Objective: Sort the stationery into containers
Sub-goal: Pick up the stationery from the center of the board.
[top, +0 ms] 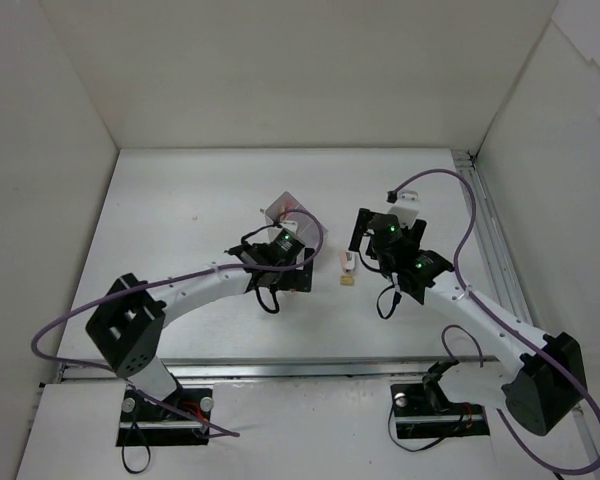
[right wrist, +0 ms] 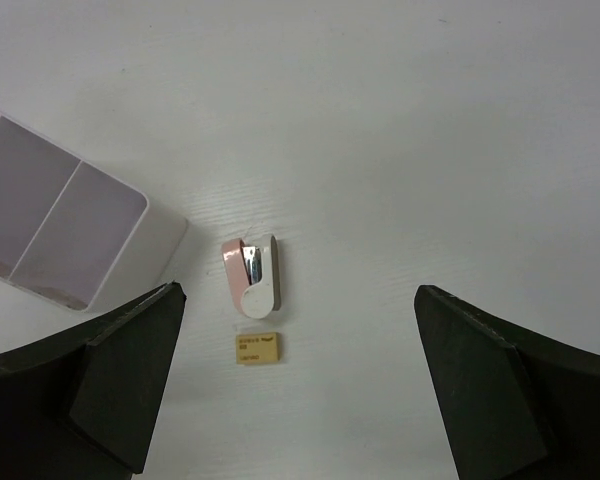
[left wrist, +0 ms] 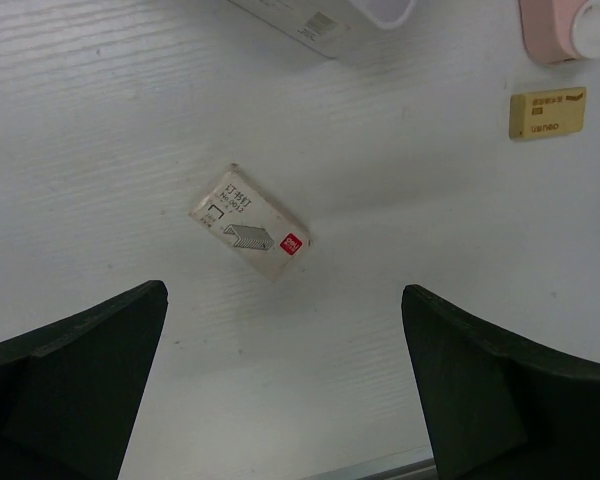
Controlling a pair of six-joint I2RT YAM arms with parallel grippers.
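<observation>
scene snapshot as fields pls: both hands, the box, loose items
left hand: open, empty, over the staple box
right hand: open, empty, high above the table, to the right of the stapler
box: on the table, divided; two sections look empty, another holds something reddish
stapler: pink and white, outside the box, close beside it, not touching
eraser: tan, next to the stapler, small gap between them
staple box: white, lying flat, skewed in the left wrist view, apart from the rest

The translucent rectangular plastic box [right wrist: 75, 235] is faintly lavender. Beside it, the small plastic stapler [right wrist: 252, 278] is pink, white and silver; the rectangular eraser [right wrist: 256, 349] past it is tan.
</observation>
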